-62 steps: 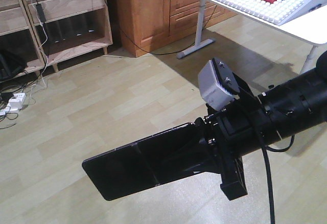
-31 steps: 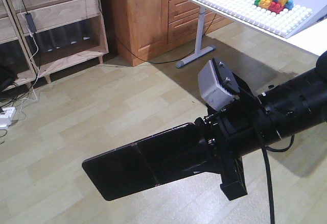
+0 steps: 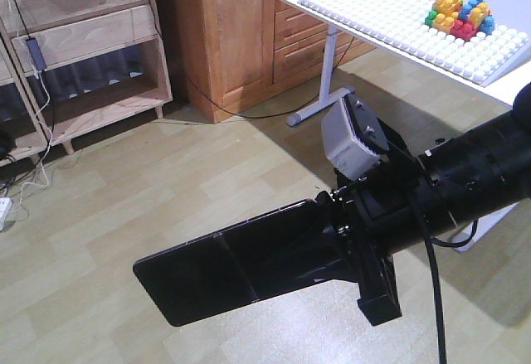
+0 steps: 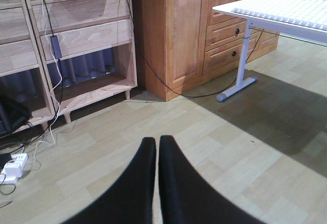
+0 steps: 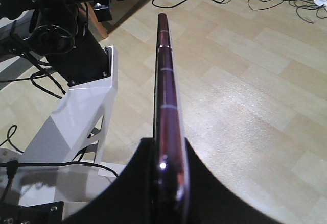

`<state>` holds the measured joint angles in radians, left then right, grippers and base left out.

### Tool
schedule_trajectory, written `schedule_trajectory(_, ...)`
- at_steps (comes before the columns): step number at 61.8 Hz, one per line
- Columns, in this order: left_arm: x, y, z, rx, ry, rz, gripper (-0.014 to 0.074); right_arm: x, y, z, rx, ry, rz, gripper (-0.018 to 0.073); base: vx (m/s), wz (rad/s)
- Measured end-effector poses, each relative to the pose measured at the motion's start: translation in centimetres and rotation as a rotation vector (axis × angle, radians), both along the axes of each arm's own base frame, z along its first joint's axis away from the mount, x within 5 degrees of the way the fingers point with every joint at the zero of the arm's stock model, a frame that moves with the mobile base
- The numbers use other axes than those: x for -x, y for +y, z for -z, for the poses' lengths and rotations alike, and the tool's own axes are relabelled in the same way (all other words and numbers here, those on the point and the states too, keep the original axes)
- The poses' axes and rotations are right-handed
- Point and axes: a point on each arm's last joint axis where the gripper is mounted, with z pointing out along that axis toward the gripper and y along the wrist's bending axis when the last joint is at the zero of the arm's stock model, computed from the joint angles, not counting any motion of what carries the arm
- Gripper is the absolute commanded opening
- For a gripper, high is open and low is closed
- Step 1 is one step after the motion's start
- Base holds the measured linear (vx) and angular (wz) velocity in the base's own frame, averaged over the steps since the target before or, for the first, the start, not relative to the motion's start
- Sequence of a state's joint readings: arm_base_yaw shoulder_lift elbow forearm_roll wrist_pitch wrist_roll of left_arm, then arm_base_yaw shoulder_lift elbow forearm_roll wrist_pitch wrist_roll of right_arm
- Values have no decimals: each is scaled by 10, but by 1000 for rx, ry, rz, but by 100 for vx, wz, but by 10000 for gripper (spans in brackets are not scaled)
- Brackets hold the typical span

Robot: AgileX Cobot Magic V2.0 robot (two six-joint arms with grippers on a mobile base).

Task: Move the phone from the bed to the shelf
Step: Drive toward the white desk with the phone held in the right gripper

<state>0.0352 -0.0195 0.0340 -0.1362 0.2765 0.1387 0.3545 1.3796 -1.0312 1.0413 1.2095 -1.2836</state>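
The right pincer (image 3: 338, 238) is clenched on one end of the phone (image 3: 228, 269). From the right wrist view the black fingers (image 5: 196, 183) press on both flat faces, and the phone (image 5: 166, 81) shows edge-on, a thin pinkish-metal line running away from the grip. From the front, the glossy black slab is held on edge with its fold crease across the middle. It sticks out to the left and nearer side of the pincer, up in the air above the pale plank floor (image 3: 124, 190) and touching nothing else.

The left pincer (image 4: 156, 142) is closed, its two black fingers (image 4: 176, 183) pressed side by side with nothing between them, hanging over the same floor.

The shelf (image 3: 83, 41) stands at the far left, well apart from the phone. It is pale wood with open cubbies, and cables hang down its front. Just to its right is the orange-brown cabinet (image 3: 236, 32). At the far right a white table (image 3: 329, 57) carries a white studded board (image 3: 398, 16) with a cluster of coloured bricks (image 3: 460, 14) on it. A white power strip (image 4: 13, 165) lies on the floor near the foot of the shelf.
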Motion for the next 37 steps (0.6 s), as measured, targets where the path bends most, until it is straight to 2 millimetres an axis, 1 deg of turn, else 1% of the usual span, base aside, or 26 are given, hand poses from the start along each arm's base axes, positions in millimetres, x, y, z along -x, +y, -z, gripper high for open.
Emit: schedule_trajectory(37, 0, 0, 0, 0, 0, 0, 1, 0, 0, 0, 0, 0, 0, -1, 28, -2)
